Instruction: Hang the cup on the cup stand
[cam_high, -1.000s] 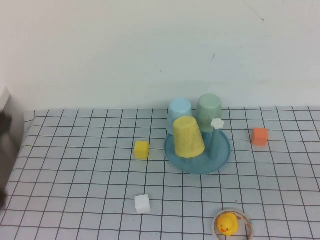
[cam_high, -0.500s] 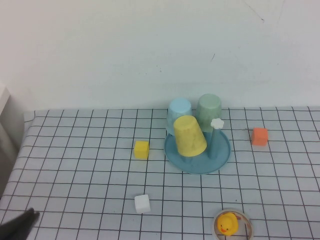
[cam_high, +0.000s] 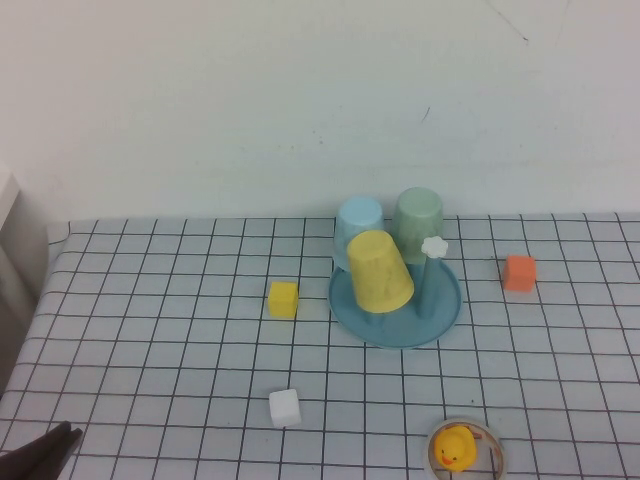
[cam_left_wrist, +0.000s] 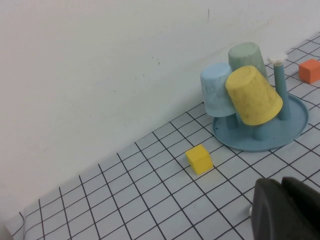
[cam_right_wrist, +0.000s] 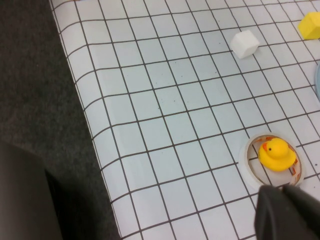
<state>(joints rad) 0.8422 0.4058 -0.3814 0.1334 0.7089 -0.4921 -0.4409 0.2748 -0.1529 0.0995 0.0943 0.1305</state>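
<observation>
The yellow cup (cam_high: 379, 272) hangs upside down and tilted on a peg of the blue cup stand (cam_high: 445, 308); the left wrist view shows the cup (cam_left_wrist: 252, 96) and the stand (cam_left_wrist: 296, 122) too. One bare peg with a white flower knob (cam_high: 434, 246) stands beside it. My left gripper (cam_high: 60, 440) is shut and empty at the table's near left corner, far from the stand (cam_left_wrist: 280, 182). My right gripper (cam_right_wrist: 282, 190) is shut and empty, well above the table's front area near the duck; it is out of the high view.
A light blue cup (cam_high: 359, 222) and a pale green cup (cam_high: 418, 222) hang on the stand's far pegs. On the checked cloth lie a yellow cube (cam_high: 283, 299), a white cube (cam_high: 285, 407), an orange cube (cam_high: 519, 272), and a rubber duck (cam_high: 454, 447) inside a tape roll (cam_right_wrist: 248, 162).
The left arm has left the table's left edge and its shut gripper tip now shows at the bottom left corner. The cups and the stand have not moved.
</observation>
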